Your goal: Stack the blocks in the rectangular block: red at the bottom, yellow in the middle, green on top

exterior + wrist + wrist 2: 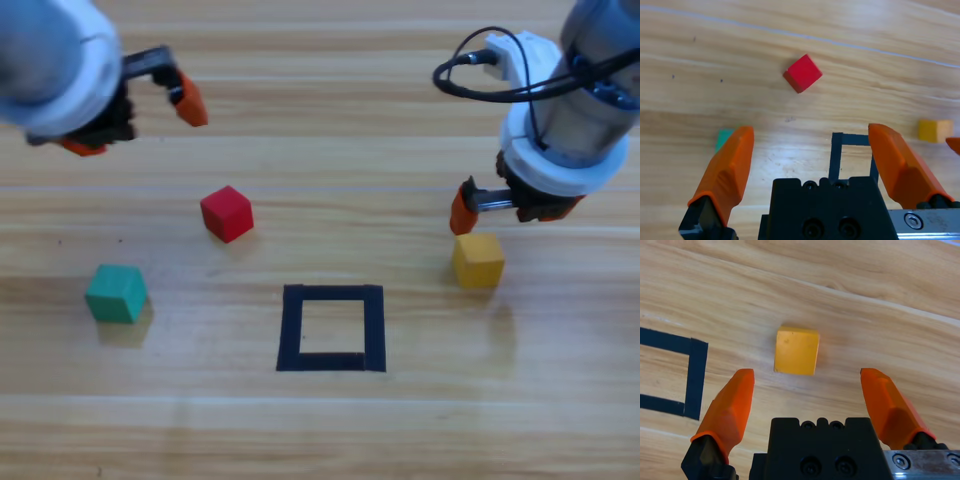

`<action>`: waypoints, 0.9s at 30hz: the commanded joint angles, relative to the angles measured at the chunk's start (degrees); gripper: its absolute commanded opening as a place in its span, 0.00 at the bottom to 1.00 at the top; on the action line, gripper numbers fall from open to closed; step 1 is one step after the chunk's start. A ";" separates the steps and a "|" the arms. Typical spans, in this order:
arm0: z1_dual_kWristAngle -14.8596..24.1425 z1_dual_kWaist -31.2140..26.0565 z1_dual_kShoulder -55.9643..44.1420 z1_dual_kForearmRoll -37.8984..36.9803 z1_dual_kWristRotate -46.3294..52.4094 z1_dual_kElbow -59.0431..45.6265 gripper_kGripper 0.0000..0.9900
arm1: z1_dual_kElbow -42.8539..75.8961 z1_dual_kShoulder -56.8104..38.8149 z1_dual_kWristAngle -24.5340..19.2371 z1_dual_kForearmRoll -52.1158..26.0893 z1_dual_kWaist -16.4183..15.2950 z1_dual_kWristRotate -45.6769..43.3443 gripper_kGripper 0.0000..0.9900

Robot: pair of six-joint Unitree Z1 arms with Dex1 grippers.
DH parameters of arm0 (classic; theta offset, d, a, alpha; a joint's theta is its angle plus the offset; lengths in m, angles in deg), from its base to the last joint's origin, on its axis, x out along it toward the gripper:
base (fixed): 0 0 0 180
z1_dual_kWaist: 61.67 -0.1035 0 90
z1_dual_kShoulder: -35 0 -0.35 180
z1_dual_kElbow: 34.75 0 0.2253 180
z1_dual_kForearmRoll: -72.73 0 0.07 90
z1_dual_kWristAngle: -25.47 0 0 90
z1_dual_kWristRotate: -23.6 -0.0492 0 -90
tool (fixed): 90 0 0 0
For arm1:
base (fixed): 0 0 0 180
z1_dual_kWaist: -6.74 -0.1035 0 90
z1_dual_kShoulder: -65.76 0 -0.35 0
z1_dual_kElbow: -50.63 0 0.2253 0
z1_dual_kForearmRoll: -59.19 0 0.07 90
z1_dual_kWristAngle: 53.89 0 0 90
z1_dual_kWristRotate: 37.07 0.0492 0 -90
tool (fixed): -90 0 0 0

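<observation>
- rectangular block [332, 328]: flat hollow outline of black matte tape, near edge of the table [330, 430], roughly 6 o'clock from centre in the high view; slightly wider than tall, sides square to the wood grain; nothing inside it.
- table: pale wood, horizontal grain lines, smooth with slight sheen.
- green [117, 293]: teal matte cube, at 9 o'clock of the tape outline, well apart; faces turned a little off the grain. Mostly hidden behind a jaw in the left wrist view.
- yellow [478, 260]: matte cube, plain faces, at 2 o'clock of the outline; sits almost square to the grain.
- red [227, 213]: bright matte cube, at 11 o'clock of the outline, rotated so a corner points toward the near edge.
- right gripper [500, 205]: just behind yellow, at its 12 o'clock; orange pointed jaws spread wide, released, nothing between them; not touching the cube.
- left gripper [135, 122]: far left, at 10 o'clock of red, well apart; jaws spread, released, holding nothing.
- No writing or labels readable on any cube.
</observation>
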 commanded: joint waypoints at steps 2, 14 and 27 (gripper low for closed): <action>0.73 0.67 17.09 12.54 8.37 16.17 0.98 | -2.17 7.75 1.23 0.59 -1.19 -0.09 0.93; -3.14 -2.41 30.81 20.54 18.57 28.74 0.98 | -4.19 12.41 2.29 0.59 -1.19 -0.09 0.82; -7.36 -7.07 39.16 22.21 24.37 33.40 0.98 | -2.17 12.32 3.52 0.59 -0.57 -0.09 0.07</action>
